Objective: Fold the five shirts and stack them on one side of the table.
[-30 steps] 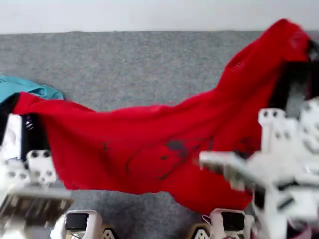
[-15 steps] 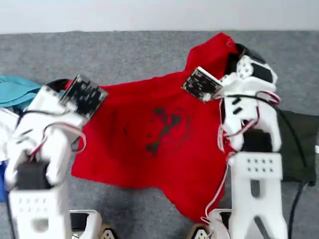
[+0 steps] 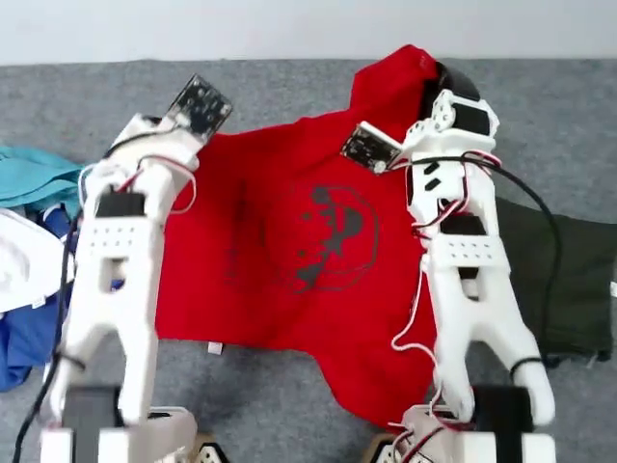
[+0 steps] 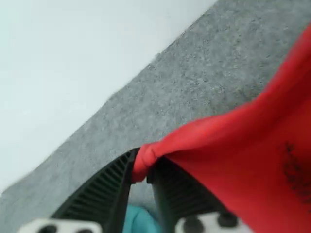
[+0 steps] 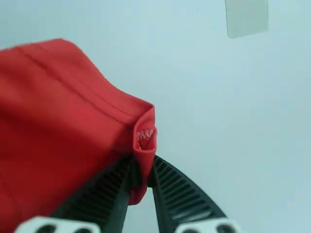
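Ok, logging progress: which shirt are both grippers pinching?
The red shirt, spread across the middle: the left gripper and right gripper each clamp an edge of it. The crumpled pile and the dark shirt at the sides lie free.

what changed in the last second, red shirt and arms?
Both arms came in from a wide, raised spread and stretched toward the far side of the table. That brought the red shirt down from a taut, lifted band to lie spread out, print up. Nothing was let go: the left gripper and right gripper stay shut on its fabric. The teal shirt stayed at the left edge.
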You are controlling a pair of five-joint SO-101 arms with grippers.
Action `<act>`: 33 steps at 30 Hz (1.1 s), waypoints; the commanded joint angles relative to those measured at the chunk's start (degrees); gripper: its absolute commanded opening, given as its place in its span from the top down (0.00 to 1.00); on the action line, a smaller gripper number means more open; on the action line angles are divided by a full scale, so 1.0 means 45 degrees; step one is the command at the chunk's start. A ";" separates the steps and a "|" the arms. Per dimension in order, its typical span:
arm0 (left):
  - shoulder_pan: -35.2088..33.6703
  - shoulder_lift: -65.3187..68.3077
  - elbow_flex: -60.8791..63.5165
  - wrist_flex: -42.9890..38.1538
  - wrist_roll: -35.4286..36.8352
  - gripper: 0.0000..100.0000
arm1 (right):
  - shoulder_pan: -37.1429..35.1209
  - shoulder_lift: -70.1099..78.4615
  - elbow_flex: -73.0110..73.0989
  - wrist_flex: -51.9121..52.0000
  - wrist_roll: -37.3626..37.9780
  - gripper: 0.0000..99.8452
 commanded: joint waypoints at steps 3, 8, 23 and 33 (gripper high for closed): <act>-0.0039 0.1856 -0.3018 -0.0332 -0.0117 0.99 | 0.0147 0.0889 -0.0977 -0.1748 0.0645 0.99; -0.0039 0.2579 -0.4386 0.0469 -0.0117 0.99 | 0.0772 0.1866 -0.2716 -0.1748 0.0645 0.99; 0.0078 0.2774 -0.5128 0.1875 -0.0254 0.99 | 0.1006 0.2198 -0.2872 -0.1709 0.0645 0.99; -0.0293 0.3282 -0.4581 0.3829 -0.2071 0.99 | 0.0947 -0.2393 0.0137 0.5206 0.0645 0.99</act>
